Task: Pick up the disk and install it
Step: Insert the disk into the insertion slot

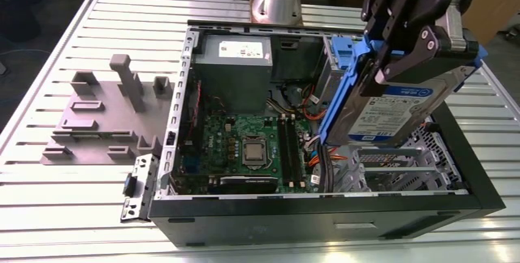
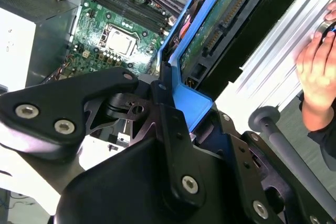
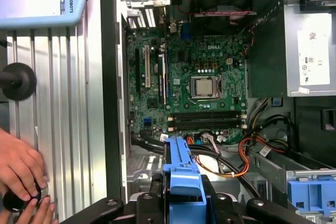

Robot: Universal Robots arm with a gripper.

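The disk [image 1: 396, 112], a silver-grey drive with a white-and-blue label and blue side rails, hangs tilted and nearly on edge over the open computer case [image 1: 325, 211], towards the exterior view's right. My gripper [image 1: 400, 68] is shut on its upper end, one black finger on each face. In the second wrist view the disk's blue rail [image 2: 190, 104] runs out from the black fingers [image 2: 163, 106]. In the first wrist view the blue rail [image 3: 181, 174] sticks out from between the fingers [image 3: 152, 203], above the cables and the motherboard.
Inside the case lie the motherboard [image 1: 243, 147], a grey power-supply box [image 1: 235, 56], bundled cables [image 1: 313, 101] and a metal drive cage [image 1: 398, 168] under the disk. A grey fixture block [image 1: 97, 117] stands on the slatted table [image 1: 65, 196]. A person's hand [image 3: 21, 166] rests beside the case.
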